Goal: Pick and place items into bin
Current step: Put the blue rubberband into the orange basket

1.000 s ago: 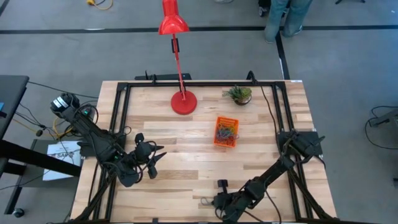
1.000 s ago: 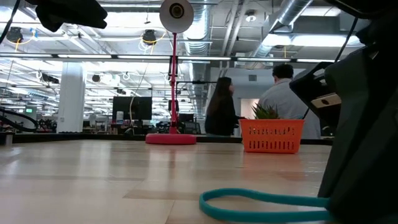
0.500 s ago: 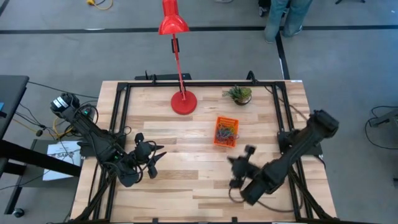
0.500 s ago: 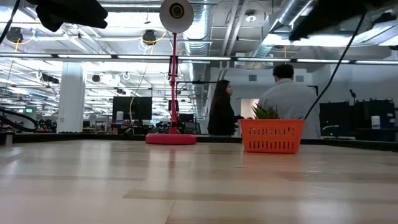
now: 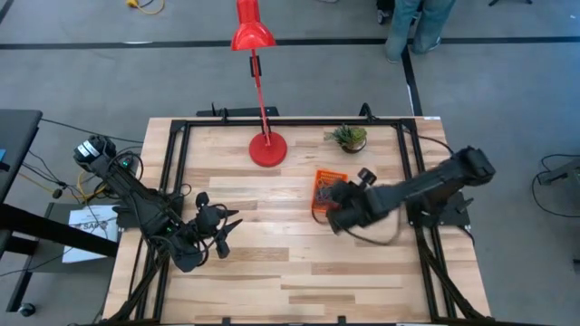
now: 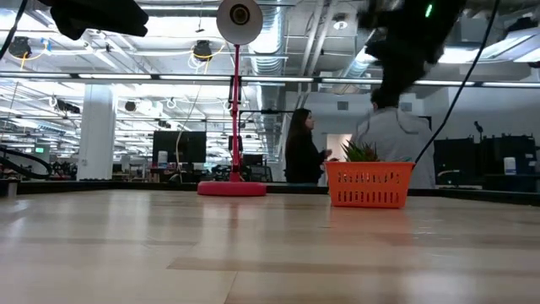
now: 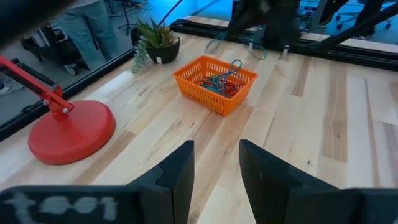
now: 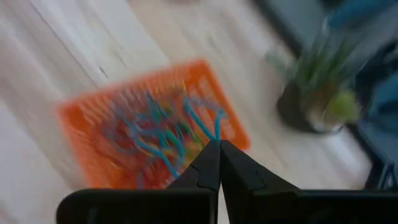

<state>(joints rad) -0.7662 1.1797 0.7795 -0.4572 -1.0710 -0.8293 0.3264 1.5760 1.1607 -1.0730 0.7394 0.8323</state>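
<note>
The orange bin (image 5: 331, 174) sits right of the table's middle and holds several coloured bands (image 7: 217, 82). It also shows in the low view (image 6: 369, 184) and the right wrist view (image 8: 81, 109). My right gripper (image 5: 337, 210) hovers shut at the bin's near side, high above the table (image 6: 405, 42). A thin teal band (image 7: 239, 45) trails from it. My left gripper (image 5: 222, 231) waits open at the table's left near part, its fingers (image 7: 174, 180) pointing toward the bin. My right gripper pinches a teal band (image 8: 216, 132) between its shut fingertips, pointing down at a slant over the bin. The band is lifted clear of the table and hangs slack as a thin loop (image 7: 214, 45) above the bin. Blur hides which part of the band it has.
A red lamp base (image 5: 268, 149) stands left of the bin and far from me, with its pole leaning back. A small potted plant (image 5: 350, 137) is just beyond the bin. Black frame rails (image 5: 177, 172) run along the table's sides. People stand beyond the far edge (image 6: 304, 148).
My right gripper has swung from the table's near edge up and toward the far side, ending over the bin. The teal band that lay on the table by the near edge has been lifted clear and carried along. The left arm has kept still.
</note>
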